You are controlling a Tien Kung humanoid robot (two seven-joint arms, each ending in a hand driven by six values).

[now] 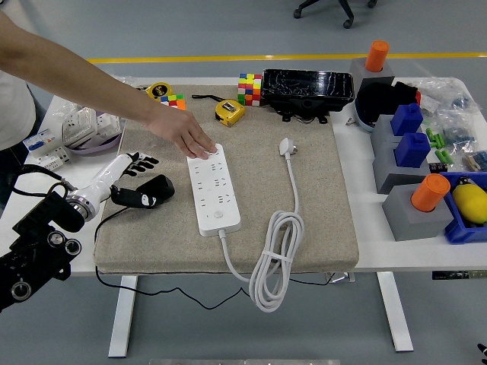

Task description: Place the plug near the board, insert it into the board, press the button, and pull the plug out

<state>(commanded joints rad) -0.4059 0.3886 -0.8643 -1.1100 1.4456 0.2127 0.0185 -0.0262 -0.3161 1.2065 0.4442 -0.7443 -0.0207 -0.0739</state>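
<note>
A white power board [214,190] lies lengthwise on the beige mat [319,205]. A person's hand [186,137] reaches in from the upper left and rests its fingertips on the board's far end. A black plug [146,192] with a thin black cord lies on the mat, left of the board. My left hand [135,163] hovers just above and left of that plug with its fingers spread and nothing in them. The board's own white plug [287,146] lies to its right, with its white cable coiled [275,258] over the table's near edge.
Along the mat's far edge are colour cubes [249,88], a yellow tape measure [229,111] and a black box [307,89]. Grey and blue blocks with orange cylinders [415,201] and a blue bin [468,209] crowd the right side. Spare sockets [84,125] lie at far left.
</note>
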